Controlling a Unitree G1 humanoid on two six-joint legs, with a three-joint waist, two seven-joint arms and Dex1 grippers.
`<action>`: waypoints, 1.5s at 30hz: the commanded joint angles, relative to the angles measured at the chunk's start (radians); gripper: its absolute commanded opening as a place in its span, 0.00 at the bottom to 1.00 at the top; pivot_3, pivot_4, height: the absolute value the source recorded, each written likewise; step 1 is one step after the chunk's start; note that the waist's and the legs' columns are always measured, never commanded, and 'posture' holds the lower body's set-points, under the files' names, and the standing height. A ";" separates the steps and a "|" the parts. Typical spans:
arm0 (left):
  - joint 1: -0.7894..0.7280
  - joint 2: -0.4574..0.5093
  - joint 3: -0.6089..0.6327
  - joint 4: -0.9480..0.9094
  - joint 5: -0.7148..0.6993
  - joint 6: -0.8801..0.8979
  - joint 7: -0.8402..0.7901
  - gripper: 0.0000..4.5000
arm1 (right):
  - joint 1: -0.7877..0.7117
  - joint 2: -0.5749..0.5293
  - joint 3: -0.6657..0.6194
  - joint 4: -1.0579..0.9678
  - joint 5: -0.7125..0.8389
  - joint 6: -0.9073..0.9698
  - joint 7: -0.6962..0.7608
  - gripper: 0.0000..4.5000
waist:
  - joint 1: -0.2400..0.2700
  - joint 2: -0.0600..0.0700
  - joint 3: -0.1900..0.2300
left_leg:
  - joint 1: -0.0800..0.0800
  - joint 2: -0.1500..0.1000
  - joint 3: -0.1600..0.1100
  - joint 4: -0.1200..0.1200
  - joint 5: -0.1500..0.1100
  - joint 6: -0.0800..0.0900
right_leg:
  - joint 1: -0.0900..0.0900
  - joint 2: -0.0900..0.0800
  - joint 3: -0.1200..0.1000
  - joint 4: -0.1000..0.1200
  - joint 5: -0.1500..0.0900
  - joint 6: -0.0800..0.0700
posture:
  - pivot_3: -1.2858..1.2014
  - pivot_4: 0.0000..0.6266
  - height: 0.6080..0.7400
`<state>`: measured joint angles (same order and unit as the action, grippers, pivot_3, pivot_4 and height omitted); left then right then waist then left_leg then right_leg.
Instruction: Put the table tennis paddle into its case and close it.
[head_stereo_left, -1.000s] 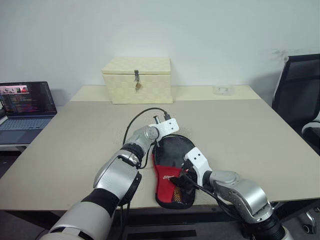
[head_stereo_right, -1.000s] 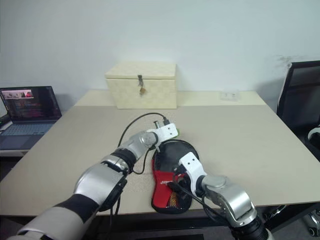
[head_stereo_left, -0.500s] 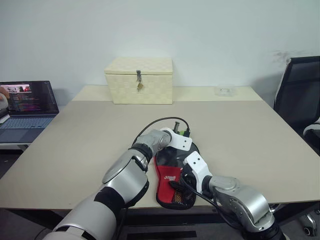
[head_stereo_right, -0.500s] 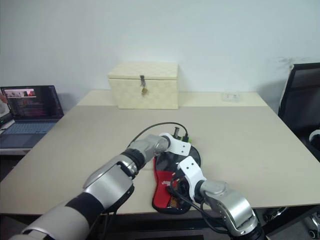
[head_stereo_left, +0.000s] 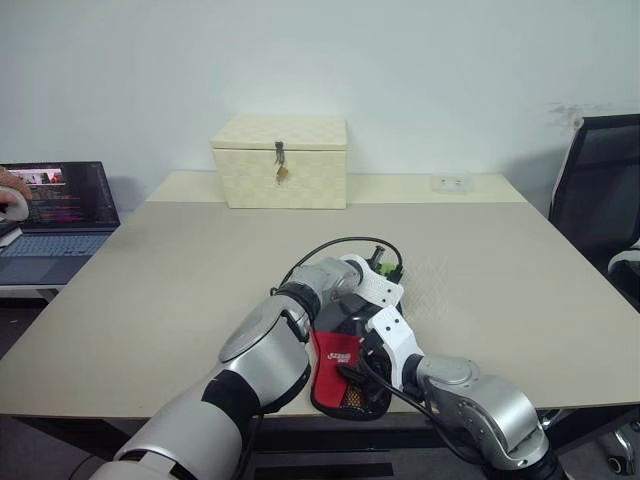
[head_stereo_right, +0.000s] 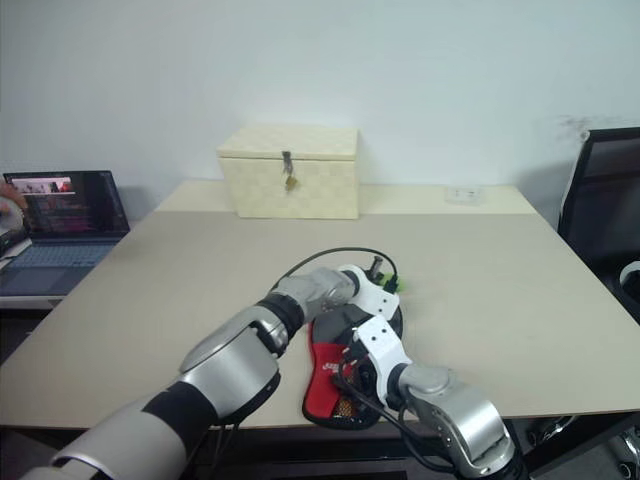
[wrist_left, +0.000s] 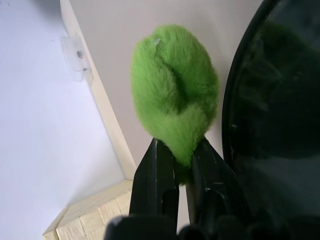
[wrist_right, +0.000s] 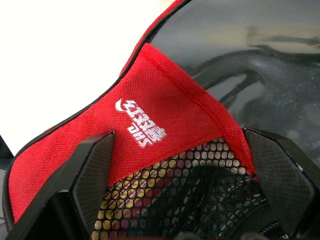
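We see case (head_stereo_left: 345, 365) at near table (head_stereo_left: 500, 300) edge, paddle (wrist_right: 260, 60) inside. Left gripper (wrist_left: 182, 160) jaws pinch green tag (wrist_left: 175, 95); right gripper (wrist_right: 180, 195) jaws wide, straddling case's handle end. Risk: tag slips from pinch, or case drags because right hold loose, zipper stalls.

black case (head_stereo_left: 345, 350) with red panel lies flat at table's near edge.

The case (head_stereo_left: 343, 352) is lying near the front edge of the worktop (head_stereo_left: 150, 280), red logo panel up. The left claw (head_stereo_left: 385, 262) is pinching a green tag at its far end, while the right claw (head_stereo_left: 362, 362) is resting over the mesh-lined end. A cream latched box (head_stereo_left: 280, 174) is sitting at the back, a laptop (head_stereo_left: 55, 215) far left.
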<state>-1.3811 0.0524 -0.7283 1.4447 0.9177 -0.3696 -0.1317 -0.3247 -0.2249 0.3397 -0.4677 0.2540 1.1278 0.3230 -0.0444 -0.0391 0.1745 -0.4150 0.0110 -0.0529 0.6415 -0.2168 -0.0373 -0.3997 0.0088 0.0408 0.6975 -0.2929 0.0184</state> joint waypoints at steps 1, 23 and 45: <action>-0.044 -0.041 0.015 -0.044 -0.018 -0.023 0.024 0.00 | 0.070 0.005 0.103 0.074 0.037 0.111 0.024 1.00 | 0.000 0.000 0.000 | 0.000 0.000 0.000 0.000 0.000 0.000 | 0.000 0.000 0.000 0.000 0.000 0.000 | 0.52 0.24 1.00; 0.004 -0.098 0.120 -0.050 -0.147 -0.095 -0.185 0.46 | 0.028 0.028 0.078 0.115 0.030 0.094 0.024 1.00 | -0.008 0.001 -0.002 | 0.001 0.000 0.001 0.000 0.000 0.000 | 0.000 0.000 0.000 0.000 0.000 0.000 | 0.52 0.24 1.00; 0.047 0.113 0.343 -0.114 -0.411 -0.102 -0.548 0.86 | -0.149 0.006 -0.026 0.258 0.016 -0.003 0.104 1.00 | -0.036 0.001 -0.003 | 0.017 0.003 0.002 -0.004 0.000 0.000 | 0.014 0.003 0.003 -0.001 -0.001 -0.001 | 0.52 0.24 1.00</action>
<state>-1.3199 0.1550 -0.4172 1.3718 0.5370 -0.4499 -0.6690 -0.4874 -0.2001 0.3146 -0.2538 0.2675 1.1010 0.4222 -0.0803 -0.0378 0.1717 -0.3988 0.0134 -0.0508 0.6373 -0.2167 -0.0372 -0.3861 0.0121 0.0441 0.6959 -0.2938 0.0173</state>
